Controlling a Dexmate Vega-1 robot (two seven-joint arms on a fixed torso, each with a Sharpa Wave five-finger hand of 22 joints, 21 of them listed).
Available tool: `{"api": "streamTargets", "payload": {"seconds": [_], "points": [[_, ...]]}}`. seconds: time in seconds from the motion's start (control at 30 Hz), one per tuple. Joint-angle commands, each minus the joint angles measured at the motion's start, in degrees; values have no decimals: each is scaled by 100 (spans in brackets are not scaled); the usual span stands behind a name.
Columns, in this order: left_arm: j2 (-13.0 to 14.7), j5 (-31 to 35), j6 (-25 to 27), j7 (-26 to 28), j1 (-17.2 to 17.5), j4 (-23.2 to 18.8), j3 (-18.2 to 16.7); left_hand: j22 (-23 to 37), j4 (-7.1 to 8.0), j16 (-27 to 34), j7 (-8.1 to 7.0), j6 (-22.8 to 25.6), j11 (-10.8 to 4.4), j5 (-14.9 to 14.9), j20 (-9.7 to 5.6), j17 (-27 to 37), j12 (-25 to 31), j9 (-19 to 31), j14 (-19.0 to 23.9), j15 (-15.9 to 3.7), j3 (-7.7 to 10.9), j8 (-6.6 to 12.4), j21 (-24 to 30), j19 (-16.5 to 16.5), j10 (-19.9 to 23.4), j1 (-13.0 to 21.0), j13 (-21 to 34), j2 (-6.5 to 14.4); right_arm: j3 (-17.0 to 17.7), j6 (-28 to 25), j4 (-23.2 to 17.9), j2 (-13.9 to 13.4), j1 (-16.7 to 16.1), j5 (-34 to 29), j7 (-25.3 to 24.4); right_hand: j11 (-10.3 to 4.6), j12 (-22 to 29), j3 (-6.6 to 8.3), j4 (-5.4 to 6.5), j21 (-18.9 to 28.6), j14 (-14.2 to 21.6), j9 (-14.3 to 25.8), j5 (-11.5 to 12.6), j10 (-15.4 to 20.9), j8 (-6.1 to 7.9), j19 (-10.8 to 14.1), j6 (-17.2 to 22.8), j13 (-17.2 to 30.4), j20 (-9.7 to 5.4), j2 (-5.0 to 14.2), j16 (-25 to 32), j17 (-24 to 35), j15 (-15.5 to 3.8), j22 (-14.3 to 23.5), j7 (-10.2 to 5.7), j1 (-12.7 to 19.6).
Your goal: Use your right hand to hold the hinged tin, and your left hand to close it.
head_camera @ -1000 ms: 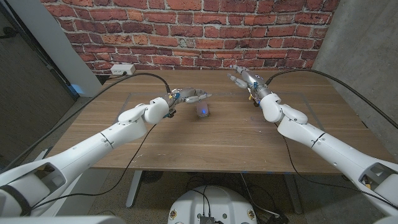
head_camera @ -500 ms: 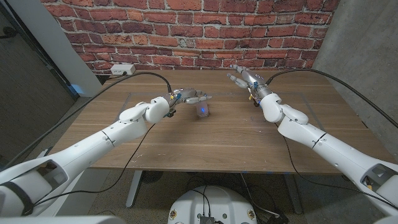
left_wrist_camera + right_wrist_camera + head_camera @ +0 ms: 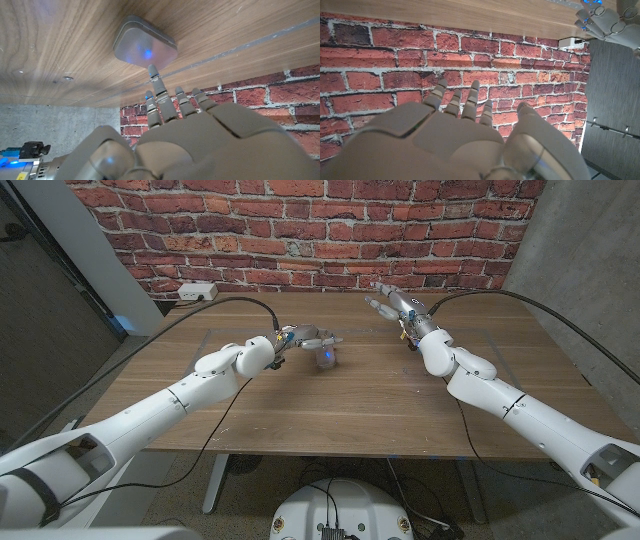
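A small grey hinged tin [image 3: 325, 357] lies on the wooden table [image 3: 350, 405] left of centre; in the left wrist view the tin [image 3: 145, 46] shows its lid down, with a blue glint on it. My left hand [image 3: 310, 338] hovers just behind it, fingers stretched out, and one fingertip [image 3: 152, 70] reaches the tin's edge. My right hand [image 3: 392, 305] is held up well to the right of the tin, near the table's back edge, fingers spread and holding nothing. The right wrist view has the right hand [image 3: 455, 135] facing the brick wall.
A brick wall [image 3: 330, 230] stands right behind the table. A white power strip [image 3: 197, 290] sits at the back left. Black cables [image 3: 230, 302] run from both wrists over the table. Bare wood lies in front of the tin.
My left hand has dipped slightly lower and nearer to the tin. The tin and my right hand have stayed put.
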Motion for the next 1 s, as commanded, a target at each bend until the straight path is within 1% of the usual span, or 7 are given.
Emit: {"api": "streamTargets", "payload": {"seconds": [0.03, 0.27, 0.37, 0.53, 0.77, 1.0], "points": [[-103, 38, -46, -160, -130, 176, 107, 30, 13, 9, 42, 10, 40, -1, 30, 24, 10, 19, 24, -413, -33, 19, 11, -40, 66, 29, -1, -25, 23, 64, -34, -31, -14, -14, -13, 8, -50, -17, -41, -6, 7, 5, -8, -38, -103, -10, -185, 21, 39, -27, -23, -9, 64, 8, 41, -11], [-157, 60, -64, -231, -197, 275, 178, 29, 14, 10, 43, -24, 47, 0, 17, 23, -11, 19, 24, -439, -44, 4, 13, -37, 25, 30, -5, -27, 42, 40, -63, -32, -26, -15, -4, -31, -62, -23, -65, -7, 0, 5, -9, -57, -119, -8, -215, 21, 49, -45, -30, -15, 74, 7, 58, -12], [-177, 3, -99, -291, -230, 331, 192, 29, 14, -6, 46, -30, -1, 0, 27, 22, -42, 18, -16, -438, -51, 1, 10, -50, -48, 31, -8, -28, 25, 28, -76, -48, -11, -76, -4, -34, -63, -26, -67, -7, -1, 6, -9, -58, -119, -8, -214, 21, 53, -49, -30, -15, 77, 7, 63, -17], [-194, 1, -136, -334, -268, 375, 232, 29, 14, -11, 45, -28, 26, 0, 22, 22, -48, 18, -32, -444, -57, 2, 11, -49, -68, 32, -9, -29, 39, -10, -116, -50, -12, -105, -5, -35, -67, -37, -67, -7, 1, 6, -11, -66, -120, -6, -213, 21, 62, -61, -29, -14, 91, 7, 74, -31], [-162, -40, -165, -396, -272, 388, 240, 29, 13, -7, 44, -35, 49, 0, 25, 22, -45, 18, -28, -433, -64, -1, 12, -47, -62, 34, -11, -32, 56, -34, -129, -47, -33, -88, -2, -20, -71, -54, -66, -7, -1, 7, -13, -70, -125, -5, -220, 22, 70, -81, -30, -12, 104, 7, 83, -55], [-121, -42, -119, -344, -206, 315, 202, 29, 12, -3, 42, -33, 44, 0, 26, 22, -39, 17, -22, -437, -72, -1, 12, -49, -49, 35, -13, -35, 55, -11, -77, -29, -5, -68, 4, -9, -73, -75, -62, -11, -1, 7, -16, -71, -135, -11, -240, 22, 76, -101, -28, -9, 112, 7, 101, -89]]}}
